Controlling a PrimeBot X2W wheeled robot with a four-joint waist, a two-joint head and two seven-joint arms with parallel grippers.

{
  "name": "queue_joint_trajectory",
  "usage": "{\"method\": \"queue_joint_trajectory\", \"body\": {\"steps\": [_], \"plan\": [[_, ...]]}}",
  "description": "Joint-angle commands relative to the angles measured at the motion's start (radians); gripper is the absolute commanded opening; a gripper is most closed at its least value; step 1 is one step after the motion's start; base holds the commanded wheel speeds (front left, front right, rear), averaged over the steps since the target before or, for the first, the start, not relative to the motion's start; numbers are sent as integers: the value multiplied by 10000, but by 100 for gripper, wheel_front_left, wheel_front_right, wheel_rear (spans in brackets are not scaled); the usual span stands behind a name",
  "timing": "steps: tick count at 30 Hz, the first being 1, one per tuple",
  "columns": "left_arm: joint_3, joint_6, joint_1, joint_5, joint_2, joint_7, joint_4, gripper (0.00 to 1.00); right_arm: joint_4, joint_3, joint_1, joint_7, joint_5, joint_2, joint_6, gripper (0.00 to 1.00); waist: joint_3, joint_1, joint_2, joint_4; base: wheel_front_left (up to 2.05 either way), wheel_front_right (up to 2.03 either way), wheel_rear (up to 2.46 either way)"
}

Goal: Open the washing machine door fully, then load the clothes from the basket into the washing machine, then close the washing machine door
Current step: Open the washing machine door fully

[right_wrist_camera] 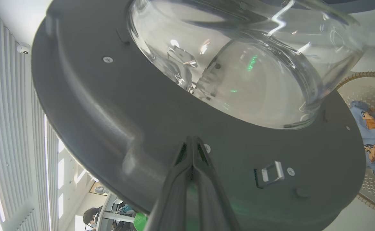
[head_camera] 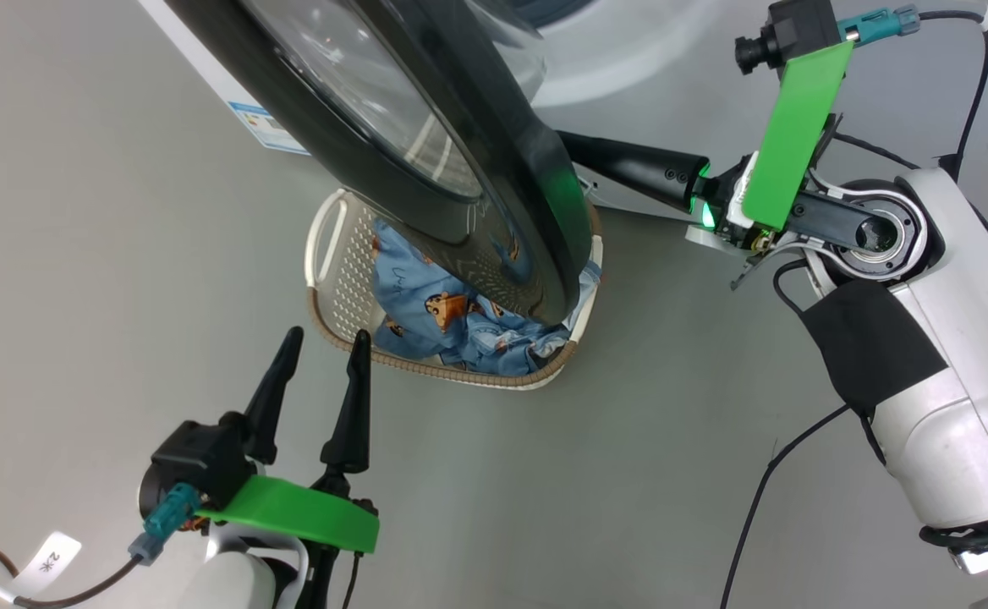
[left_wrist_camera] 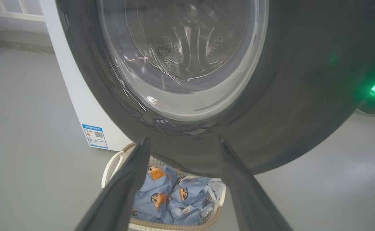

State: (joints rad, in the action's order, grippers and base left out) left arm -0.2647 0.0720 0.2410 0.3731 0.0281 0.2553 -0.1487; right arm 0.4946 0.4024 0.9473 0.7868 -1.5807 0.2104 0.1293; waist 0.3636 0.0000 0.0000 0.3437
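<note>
Opening door fully, step in hand | washing machine door (head_camera: 460, 169) part-open, slanting over the basket (head_camera: 329, 254) of clothes (head_camera: 426, 313) on the floor before the washing machine (left_wrist_camera: 78, 106) | right gripper (right_wrist_camera: 192, 141) nearer, clenched empty, tips seemingly touching the door's inner face | left gripper (head_camera: 328, 337) released, empty, beside the basket's near rim

**Occluded and Truncated Areas**

Head view: the washing machine door (head_camera: 426, 169) covers much of the basket (head_camera: 337, 279) and part of the clothes (head_camera: 426, 317). The top edge cuts off the door and most of the washing machine (head_camera: 202, 80). The fingers (head_camera: 629, 169) of the right gripper (right_wrist_camera: 192, 142) pass behind the door rim, and their tips are hidden.

Left wrist view: the door's right side is blurred. The print on the blue label (left_wrist_camera: 94, 136) is too small to read.

Right wrist view: the right edge cuts off the basket.
</note>
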Motion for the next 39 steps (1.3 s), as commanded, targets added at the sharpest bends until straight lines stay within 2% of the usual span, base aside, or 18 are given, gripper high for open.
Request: {"method": "queue_joint_trajectory", "body": {"steps": [1,25,34,35,38,39], "plan": [[400,-20,-114,-109,221,65,201,100,-380,191,-267,124,-68,-357,14,0,-128,0,0,114,0,0,0],[566,-97,-602,-97,221,65,260,100,-1004,765,-1300,548,1,-881,14,0,-765,0,0,800,0,0,0],[679,-53,-721,-166,221,65,200,100,-1088,662,-1586,243,77,-929,14,0,-1074,0,0,557,0,0,0],[686,-34,-720,-168,221,65,171,100,-1088,617,-1637,185,74,-910,14,4,-1115,0,0,507,0,0,0],[710,29,-681,-191,221,65,89,100,-1059,451,-1785,8,74,-798,14,35,-1218,0,0,369,0,0,0],[728,51,-673,-195,221,65,64,100,-1050,389,-1846,-56,66,-760,14,42,-1258,0,0,317,0,0,0]]}}
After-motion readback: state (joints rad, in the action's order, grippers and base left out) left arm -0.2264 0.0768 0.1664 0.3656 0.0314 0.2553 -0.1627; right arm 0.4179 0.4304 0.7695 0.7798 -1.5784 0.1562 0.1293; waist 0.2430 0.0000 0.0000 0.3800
